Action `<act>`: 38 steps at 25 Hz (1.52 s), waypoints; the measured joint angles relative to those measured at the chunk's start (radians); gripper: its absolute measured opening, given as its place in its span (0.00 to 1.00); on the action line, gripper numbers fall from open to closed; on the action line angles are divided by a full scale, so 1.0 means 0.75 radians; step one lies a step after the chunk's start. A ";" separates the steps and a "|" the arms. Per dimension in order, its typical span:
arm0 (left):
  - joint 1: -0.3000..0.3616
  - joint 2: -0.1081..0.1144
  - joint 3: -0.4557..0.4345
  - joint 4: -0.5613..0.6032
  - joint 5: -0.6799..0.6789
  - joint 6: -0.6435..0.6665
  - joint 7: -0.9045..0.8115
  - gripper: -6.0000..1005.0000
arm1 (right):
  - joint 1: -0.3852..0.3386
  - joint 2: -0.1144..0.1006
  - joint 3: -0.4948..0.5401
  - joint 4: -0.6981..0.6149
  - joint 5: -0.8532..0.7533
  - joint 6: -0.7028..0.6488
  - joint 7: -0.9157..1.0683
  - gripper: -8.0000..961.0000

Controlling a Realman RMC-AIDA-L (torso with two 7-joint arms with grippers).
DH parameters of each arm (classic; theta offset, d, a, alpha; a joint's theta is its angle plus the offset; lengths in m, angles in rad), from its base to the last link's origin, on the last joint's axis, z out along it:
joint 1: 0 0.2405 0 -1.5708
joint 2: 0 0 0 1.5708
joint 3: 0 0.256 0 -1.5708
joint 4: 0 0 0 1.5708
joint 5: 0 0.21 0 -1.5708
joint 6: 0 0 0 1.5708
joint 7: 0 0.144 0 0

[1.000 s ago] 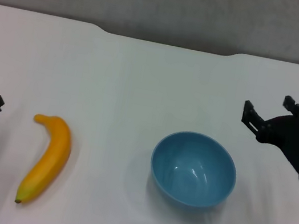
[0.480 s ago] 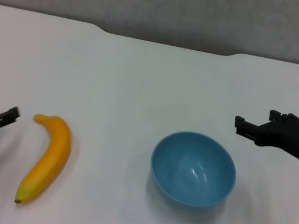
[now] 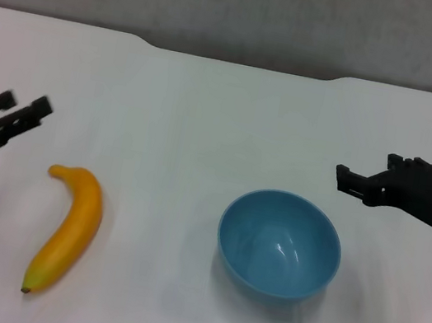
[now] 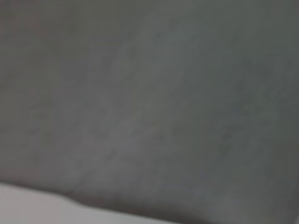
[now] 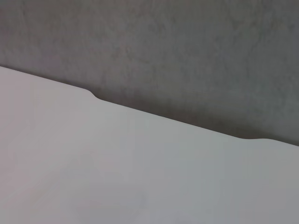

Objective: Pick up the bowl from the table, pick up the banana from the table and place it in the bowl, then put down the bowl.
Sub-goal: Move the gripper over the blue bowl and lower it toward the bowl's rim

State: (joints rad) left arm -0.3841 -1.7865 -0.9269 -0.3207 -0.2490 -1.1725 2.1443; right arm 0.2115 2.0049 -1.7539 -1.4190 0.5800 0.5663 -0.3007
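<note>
Jaws on both grippers hold nothing. On the right gripper (image 3: pixel 345 178) the finger ends sit almost one behind the other in the head view, so whether they stand apart or closed cannot be told. On the left gripper (image 3: pixel 23 107) two dark finger ends show with a gap between them, so it looks parted, though the fingers are blurred.

Near the middle of the table (image 3: pixel 207 118), somewhat to the right, sits the bowl (image 3: pixel 279 244), upright, light blue, glossy inside and holding nothing. The banana (image 3: pixel 68 229) lies flat on the table well to the left of the bowl, apart from it, its stem end farther from the robot and its tip nearer, curving slightly.

From the right edge the right gripper reaches in, its fingers pointing left, just beyond and to the right of the bowl's far rim, not touching it. From the left edge the left gripper comes in, beyond and to the left of the banana's stem end, clear of the fruit.

In the right wrist view only bare tabletop, its notched far edge and a grey wall (image 5: pixel 187 51) appear. In the left wrist view the wall fills nearly everything, with a sliver of table at one corner.
</note>
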 joint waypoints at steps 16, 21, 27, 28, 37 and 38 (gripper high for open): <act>0.598 -0.357 -0.727 -1.437 0.970 1.559 0.709 0.89 | 0.088 0.004 -0.054 0.117 0.018 -0.013 0.003 0.89; 0.622 -0.356 -0.707 -1.449 0.936 1.536 0.620 0.89 | 0.099 0.005 -0.080 0.139 0.026 -0.031 0.008 0.89; 0.582 -0.348 -0.700 -1.308 0.888 1.518 0.517 0.89 | 0.125 0.004 -0.118 0.125 0.022 0.046 0.062 0.88; 0.577 -0.346 -0.698 -1.293 0.882 1.522 0.504 0.89 | 0.137 0.004 -0.119 0.121 0.017 0.074 0.087 0.88; 0.530 -0.338 -0.694 -1.182 0.855 1.509 0.430 0.89 | 0.276 0.000 -0.096 0.109 -0.253 0.352 0.412 0.88; 0.528 -0.338 -0.692 -1.176 0.853 1.506 0.420 0.89 | 0.282 0.000 -0.093 0.108 -0.280 0.382 0.433 0.87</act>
State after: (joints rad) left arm 0.0120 -2.0399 -1.4462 -1.2024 0.3908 -0.0433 2.4595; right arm 0.4229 2.0049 -1.8239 -1.3381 0.3702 0.8528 0.0243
